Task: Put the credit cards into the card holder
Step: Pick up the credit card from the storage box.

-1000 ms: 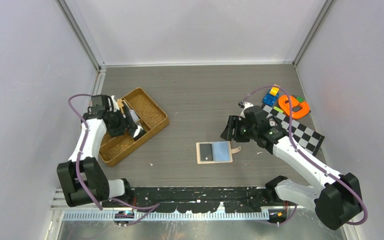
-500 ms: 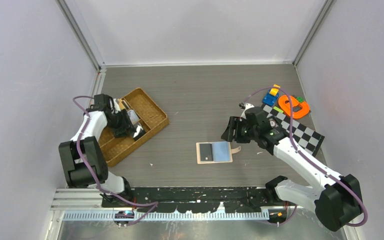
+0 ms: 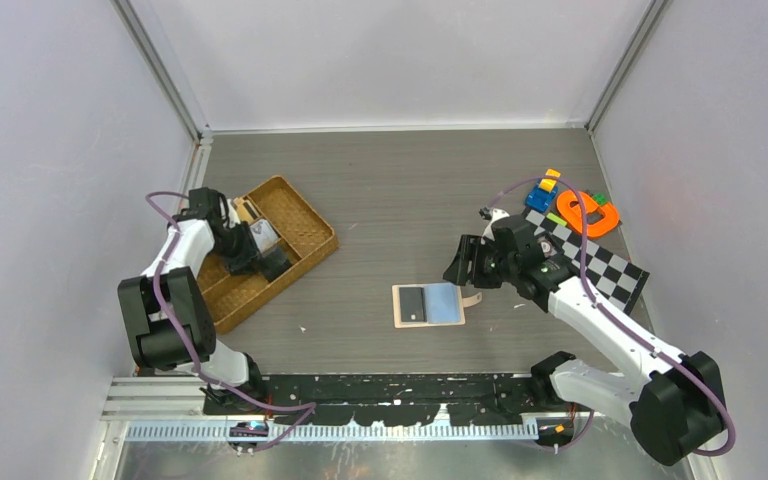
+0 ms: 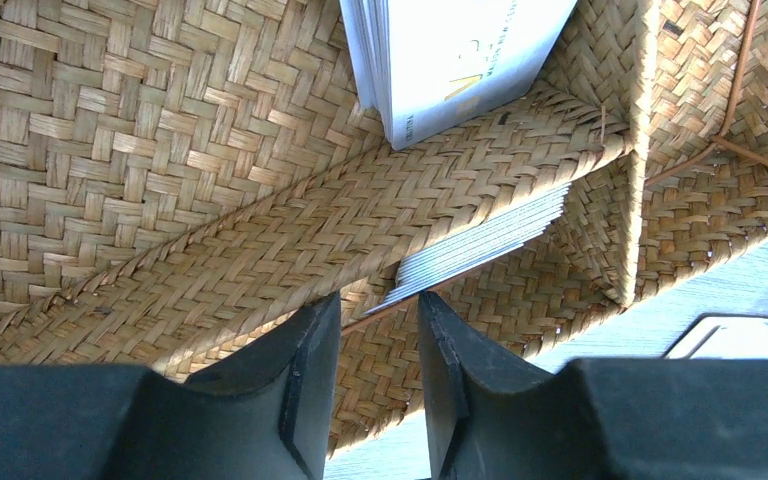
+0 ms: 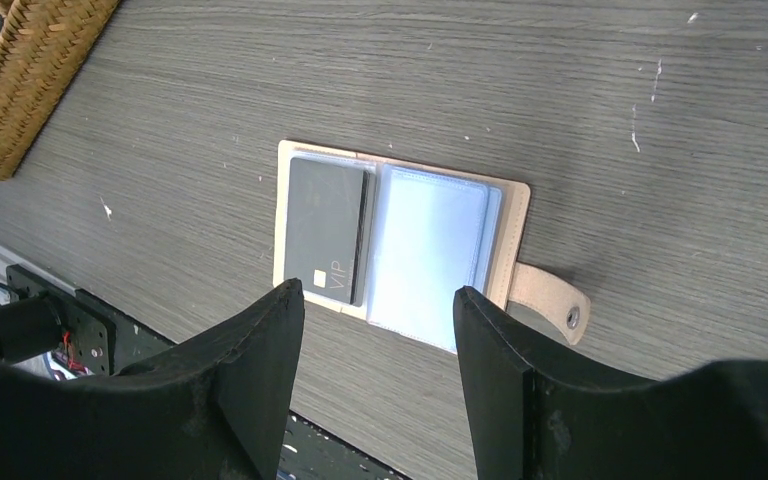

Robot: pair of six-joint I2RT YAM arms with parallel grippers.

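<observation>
The card holder lies open on the table, peach-beige, with its snap tab to the right. A grey card marked VIP sits in its left side; the right side is a pale blue pocket. My right gripper is open and empty, hovering above the holder's far right corner; it also shows in the top view. My left gripper is open with a narrow gap inside the brown wicker tray. The corner of an edge-on stack of thin cards lies just past its fingertips.
A stack of white cards lies in another tray compartment behind a woven divider. Colourful toys and a checkerboard sit at the right. A black rail runs along the near table edge.
My left gripper has dropped lower into the wicker tray and shifted slightly toward its near side. The right arm and the card holder have hardly moved.
</observation>
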